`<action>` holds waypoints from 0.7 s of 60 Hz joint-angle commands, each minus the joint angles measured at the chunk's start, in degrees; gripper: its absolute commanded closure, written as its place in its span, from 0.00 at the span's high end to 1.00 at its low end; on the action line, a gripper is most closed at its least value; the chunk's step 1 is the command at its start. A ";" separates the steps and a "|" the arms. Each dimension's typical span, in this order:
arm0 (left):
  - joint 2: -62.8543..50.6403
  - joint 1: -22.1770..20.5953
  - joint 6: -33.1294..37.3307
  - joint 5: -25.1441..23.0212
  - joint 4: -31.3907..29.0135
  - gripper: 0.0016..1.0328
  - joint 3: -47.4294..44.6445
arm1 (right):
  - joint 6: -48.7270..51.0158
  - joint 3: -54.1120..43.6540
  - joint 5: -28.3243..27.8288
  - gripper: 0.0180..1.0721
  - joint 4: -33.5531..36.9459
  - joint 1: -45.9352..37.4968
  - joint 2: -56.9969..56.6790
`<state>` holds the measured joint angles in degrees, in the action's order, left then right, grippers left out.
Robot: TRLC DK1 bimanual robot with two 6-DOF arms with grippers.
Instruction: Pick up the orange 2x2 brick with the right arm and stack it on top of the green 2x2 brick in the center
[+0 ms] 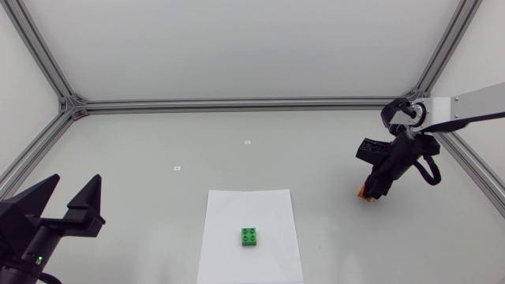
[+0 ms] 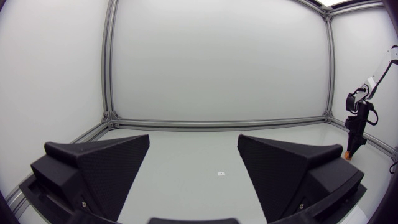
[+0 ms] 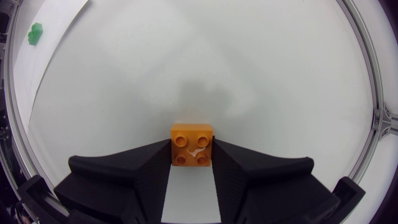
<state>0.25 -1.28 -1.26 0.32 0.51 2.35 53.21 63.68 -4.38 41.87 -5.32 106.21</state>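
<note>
Table (image 1: 158, 142): spread pale grey and matte, edged by silver rails (image 1: 237, 104) that met at the corners, with plain white walls behind. Bore a white sheet (image 1: 248, 207) at six o'clock and two tiny markers (image 1: 247, 143) nearer the middle. Green brick (image 1: 251, 236): sat studs up toward the sheet's six o'clock end, well apart from both arms. Right arm (image 1: 465, 106): stretched in from two o'clock and bent down at the wrist toward four o'clock. Right pincer (image 3: 191, 151): pointed down at the table, clamped on the orange brick (image 3: 191, 144), one finger pressed against each side, studs facing the wrist camera. Could not tell whether that brick touched the table. Left pincer (image 1: 72, 188): held well above the table at eight o'clock, fingers spread wide apart.
</note>
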 commanded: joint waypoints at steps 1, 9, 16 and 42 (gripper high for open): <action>0.45 0.14 0.73 -0.23 -0.78 0.96 -2.35 | 1.90 0.66 0.43 0.19 1.11 -0.04 1.01; 0.45 0.14 0.73 -0.23 -0.87 0.96 -2.35 | 2.95 0.13 0.16 0.15 3.48 0.49 -4.00; 0.45 0.14 0.73 -0.23 -0.87 0.96 -2.35 | 3.13 -0.84 0.34 0.14 5.42 2.25 -8.57; 0.45 0.14 0.73 -0.32 -0.87 0.96 -2.35 | -1.27 -6.64 2.36 0.11 9.81 17.01 -21.58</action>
<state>0.25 -1.30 -1.28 0.32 0.49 2.35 53.15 59.11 -2.66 50.19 9.21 86.76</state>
